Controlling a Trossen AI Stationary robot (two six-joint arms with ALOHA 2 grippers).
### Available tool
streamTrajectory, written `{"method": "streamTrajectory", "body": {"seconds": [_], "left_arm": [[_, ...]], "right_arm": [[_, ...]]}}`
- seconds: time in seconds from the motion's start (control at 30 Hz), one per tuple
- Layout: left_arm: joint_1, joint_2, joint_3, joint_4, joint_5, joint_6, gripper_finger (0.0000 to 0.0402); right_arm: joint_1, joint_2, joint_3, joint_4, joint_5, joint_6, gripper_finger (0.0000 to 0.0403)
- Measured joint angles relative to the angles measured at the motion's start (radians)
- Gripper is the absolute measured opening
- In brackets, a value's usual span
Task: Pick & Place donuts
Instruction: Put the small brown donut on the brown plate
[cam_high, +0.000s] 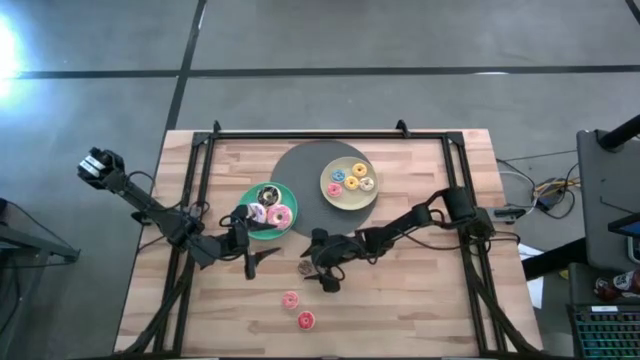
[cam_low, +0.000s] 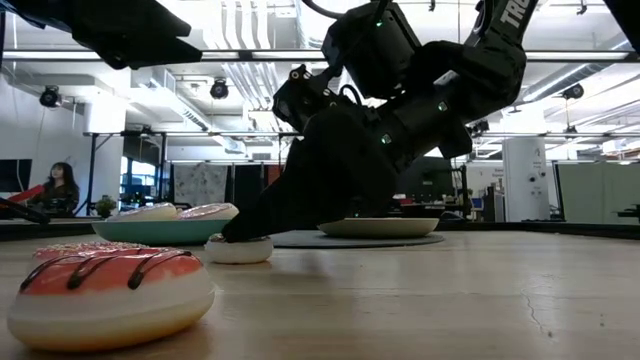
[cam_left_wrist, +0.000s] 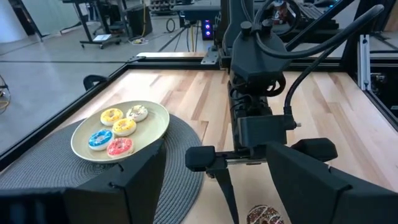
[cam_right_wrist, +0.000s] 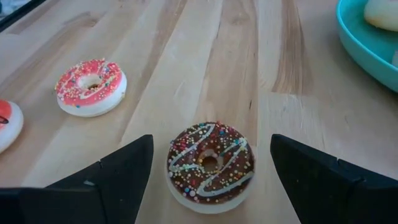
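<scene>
Right gripper (cam_right_wrist: 208, 171) spread open, straddling brown sprinkled donut (cam_right_wrist: 210, 165) lying flat, centred between fingers, nearer than left gripper (cam_high: 250, 262), also open.

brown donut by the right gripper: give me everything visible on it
The brown donut is a small toy ring: dark chocolate-coloured icing with white drizzle lines and coloured sprinkles over a pale cream base, looking like moulded plastic or rubber. It lies flat, icing up, on the bare wooden table, between the two open fingers of the right gripper, which do not touch it in the right wrist view. Nothing else touches it.
</scene>
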Motion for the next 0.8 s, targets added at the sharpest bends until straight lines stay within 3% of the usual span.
{"method": "streamTrajectory", "body": {"seconds": [0.8], "left_arm": [[0.0, 0.0, 0.0, 0.0, 0.0, -0.015, 0.0252]], "right_arm": [[0.001, 0.0, 0.001, -0.015, 0.006, 0.043, 0.031]]}}
